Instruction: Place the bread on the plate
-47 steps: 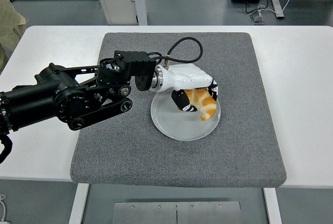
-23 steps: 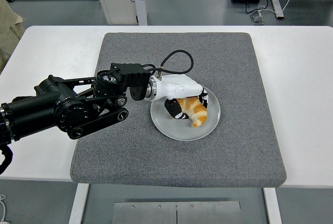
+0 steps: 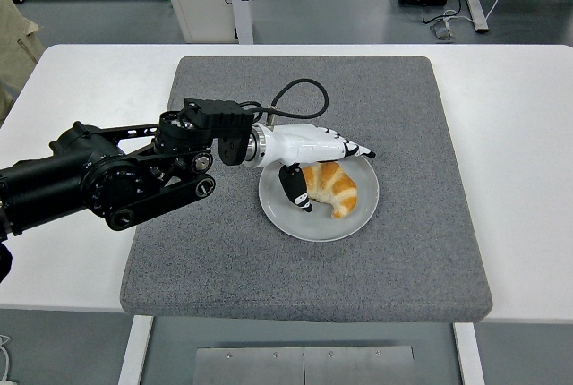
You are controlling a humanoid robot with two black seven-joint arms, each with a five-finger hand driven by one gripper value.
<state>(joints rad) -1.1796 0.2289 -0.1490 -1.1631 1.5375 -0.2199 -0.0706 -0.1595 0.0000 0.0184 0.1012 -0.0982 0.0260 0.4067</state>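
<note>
The bread, a golden croissant [image 3: 331, 187], lies on the round grey plate [image 3: 304, 220] in the middle of the grey mat. My left hand [image 3: 327, 170], white with black fingertips, is over the plate's left and far side. Its fingers [image 3: 351, 148] are stretched out above the croissant's far edge and its thumb [image 3: 296, 190] hangs down just left of the bread. The hand holds nothing. The black left arm [image 3: 116, 175] reaches in from the left edge.
The grey mat [image 3: 304, 295] covers the centre of the white table [image 3: 519, 161]. A black cable [image 3: 295, 94] loops above the wrist. A person's beige sleeve [image 3: 13, 40] shows at the top left edge.
My left hand opened and let go of the croissant, which now rests on the plate. The hand and arm drew back to the left, fingers straightened.
</note>
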